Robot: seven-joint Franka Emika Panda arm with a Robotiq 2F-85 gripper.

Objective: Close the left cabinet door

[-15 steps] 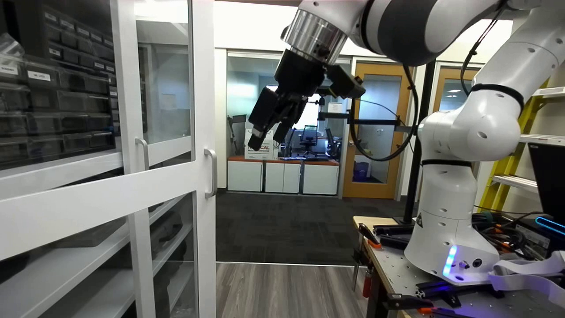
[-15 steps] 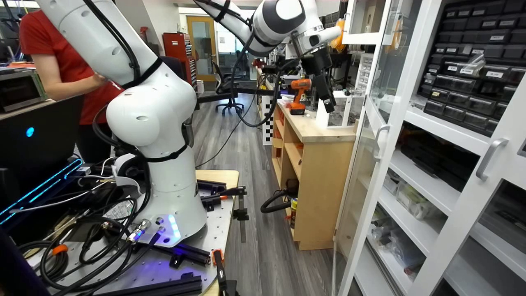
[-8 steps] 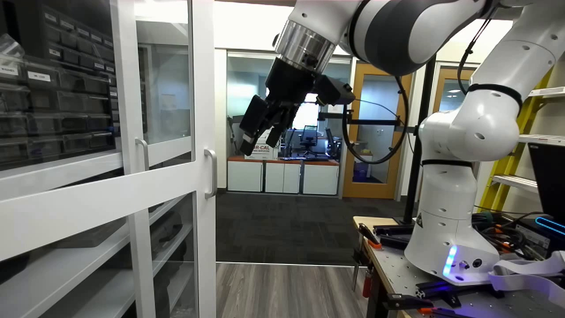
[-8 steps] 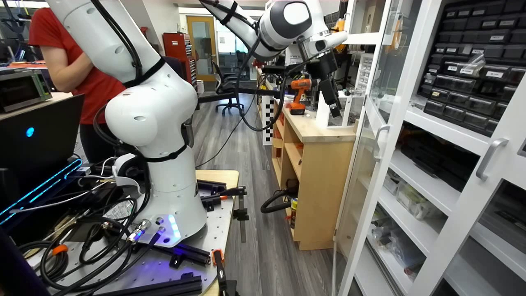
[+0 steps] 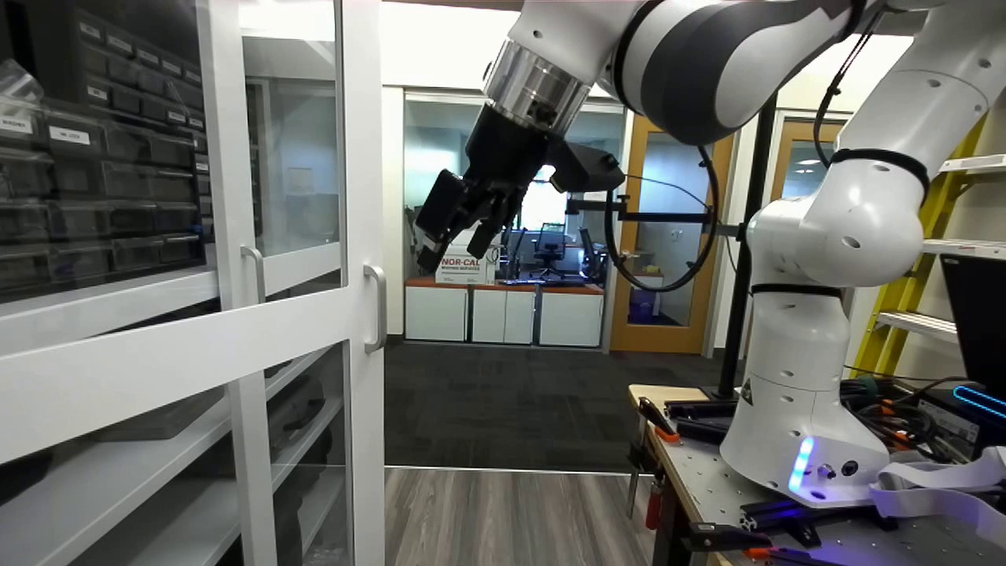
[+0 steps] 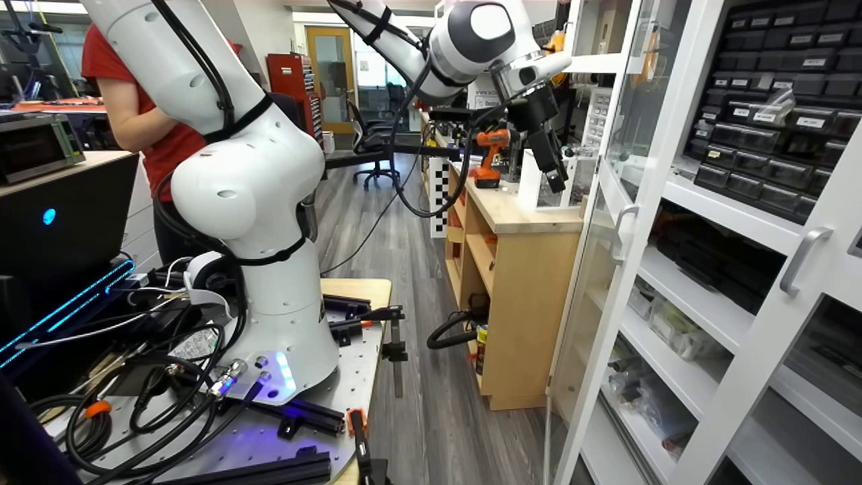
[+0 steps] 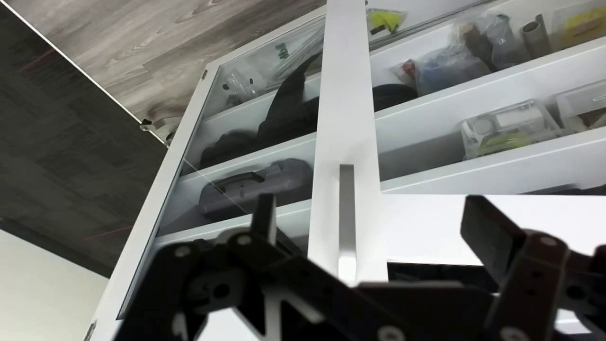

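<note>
Hovering, my gripper [image 7: 371, 223] has its jaws spread wide, pinching nothing, touching nothing I can see. Outward from it, apart in both exterior views, the left cabinet door [image 5: 189, 356] stands swung open. Closing not yet begun, I judge; remaining: make contact, push until it sits flush.

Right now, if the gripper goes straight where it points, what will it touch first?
Probably the left cabinet door's upright, near its bar handle, which the wrist view shows ahead of the open gripper; depth is unclear.
</note>
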